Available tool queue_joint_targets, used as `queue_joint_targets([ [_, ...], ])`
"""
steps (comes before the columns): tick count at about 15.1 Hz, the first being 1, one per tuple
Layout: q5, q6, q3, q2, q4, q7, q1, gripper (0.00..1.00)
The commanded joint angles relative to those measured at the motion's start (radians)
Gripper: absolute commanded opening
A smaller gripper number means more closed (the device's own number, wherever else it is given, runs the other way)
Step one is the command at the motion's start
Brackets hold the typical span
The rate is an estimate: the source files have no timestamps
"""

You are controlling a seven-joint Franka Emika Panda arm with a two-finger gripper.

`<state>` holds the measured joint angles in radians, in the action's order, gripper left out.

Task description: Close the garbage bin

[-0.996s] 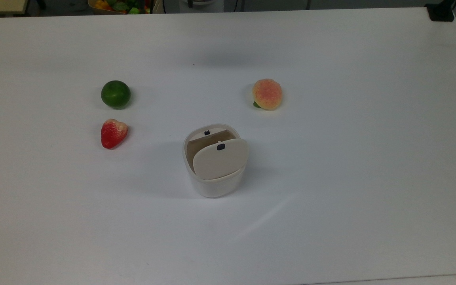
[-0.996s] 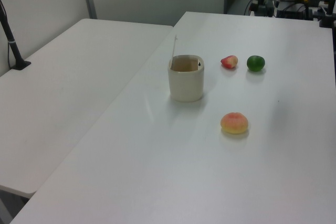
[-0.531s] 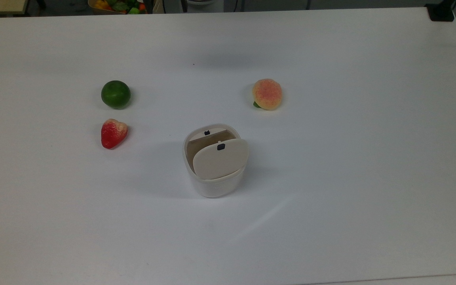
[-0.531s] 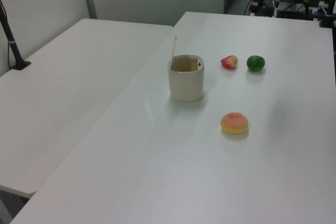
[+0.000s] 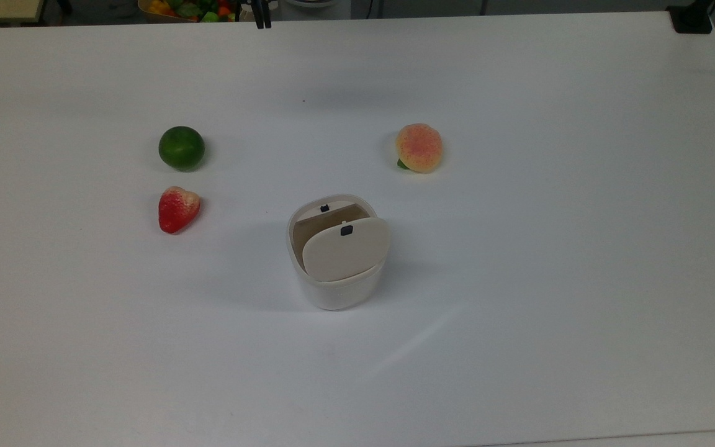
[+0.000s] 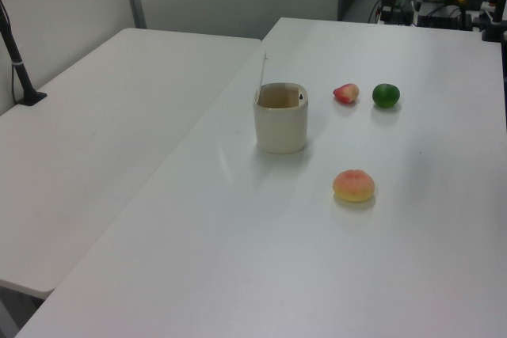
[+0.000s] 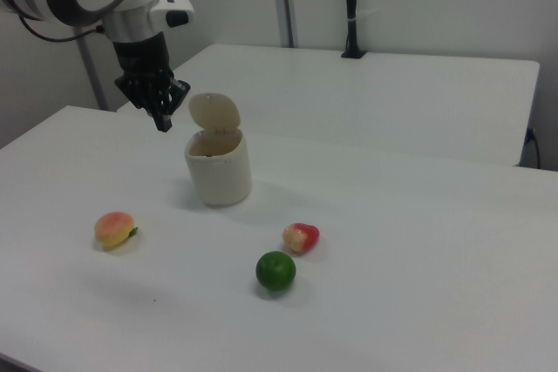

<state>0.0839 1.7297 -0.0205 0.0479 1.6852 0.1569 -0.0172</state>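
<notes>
The garbage bin [image 5: 339, 292] is a small white tub in the middle of the table. Its beige lid [image 5: 345, 248] stands raised on its hinge, leaving the opening uncovered, and a small black button sits near the lid's top edge. In the right view the bin [image 7: 220, 172] has its lid [image 7: 214, 112] upright. My gripper [image 7: 163, 119] hangs in the air to the right view's left of the lid, shut and holding nothing. In the top view the gripper [image 5: 262, 22] is at the table's far edge, well away from the bin.
A green lime [image 5: 181, 148] and a strawberry [image 5: 177, 208] lie to the top view's left of the bin. A peach [image 5: 419, 147] lies to its upper right. A second white table [image 6: 103, 132] adjoins this one on the left view's left.
My gripper's fingertips have come into the top view at its upper edge. The bin, its lid and the fruit have not moved.
</notes>
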Motion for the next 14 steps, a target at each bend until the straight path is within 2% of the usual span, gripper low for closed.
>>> queue_joint_targets([
  [1, 0.007, 0.075, 0.005, -0.006, 0.013, 0.024, 0.002, 0.0],
  [6, 0.054, 0.185, 0.005, -0.052, -0.027, 0.012, 0.002, 0.0],
  [14, 0.065, 0.232, 0.001, -0.246, -0.277, -0.08, -0.029, 0.0],
])
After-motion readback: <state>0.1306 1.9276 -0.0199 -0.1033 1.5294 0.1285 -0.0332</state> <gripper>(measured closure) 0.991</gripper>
